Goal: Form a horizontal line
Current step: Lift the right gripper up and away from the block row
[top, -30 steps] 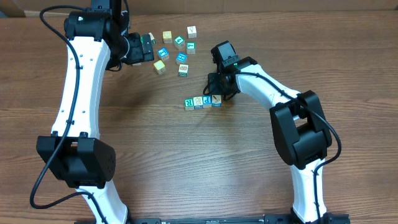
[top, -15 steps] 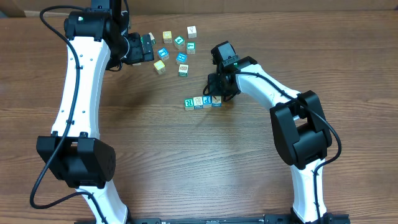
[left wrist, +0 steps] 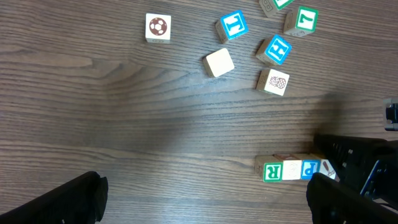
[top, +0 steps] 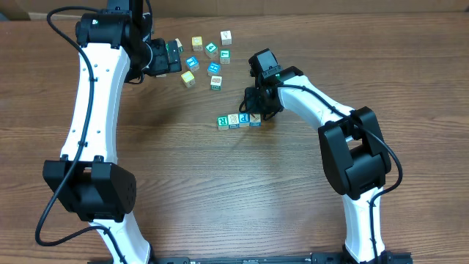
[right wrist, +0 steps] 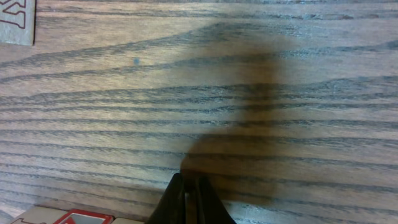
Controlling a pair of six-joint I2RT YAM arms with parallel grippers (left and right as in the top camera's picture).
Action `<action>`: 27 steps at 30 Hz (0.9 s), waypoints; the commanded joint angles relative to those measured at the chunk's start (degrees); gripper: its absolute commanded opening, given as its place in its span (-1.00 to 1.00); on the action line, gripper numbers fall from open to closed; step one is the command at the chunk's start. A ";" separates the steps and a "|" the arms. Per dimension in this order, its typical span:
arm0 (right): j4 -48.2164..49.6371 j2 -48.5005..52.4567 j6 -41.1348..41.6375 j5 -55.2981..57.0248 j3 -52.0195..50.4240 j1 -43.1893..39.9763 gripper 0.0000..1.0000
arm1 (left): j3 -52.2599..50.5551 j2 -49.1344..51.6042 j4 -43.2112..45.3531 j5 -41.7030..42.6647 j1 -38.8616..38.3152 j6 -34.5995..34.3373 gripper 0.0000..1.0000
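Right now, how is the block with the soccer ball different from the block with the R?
The soccer ball block shows a brown ball picture; the R block shows a green letter. The soccer ball block sits alone, touching nothing; the R block sits at the end of a row of four blocks, against its neighbour. Both are small wooden cubes lying flat on the wooden table.
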 commanded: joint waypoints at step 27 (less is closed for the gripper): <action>-2.43 0.37 7.56 13.22 -0.24 -3.67 -0.93 | 0.37 0.28 0.00 -0.37 -0.11 -0.57 1.00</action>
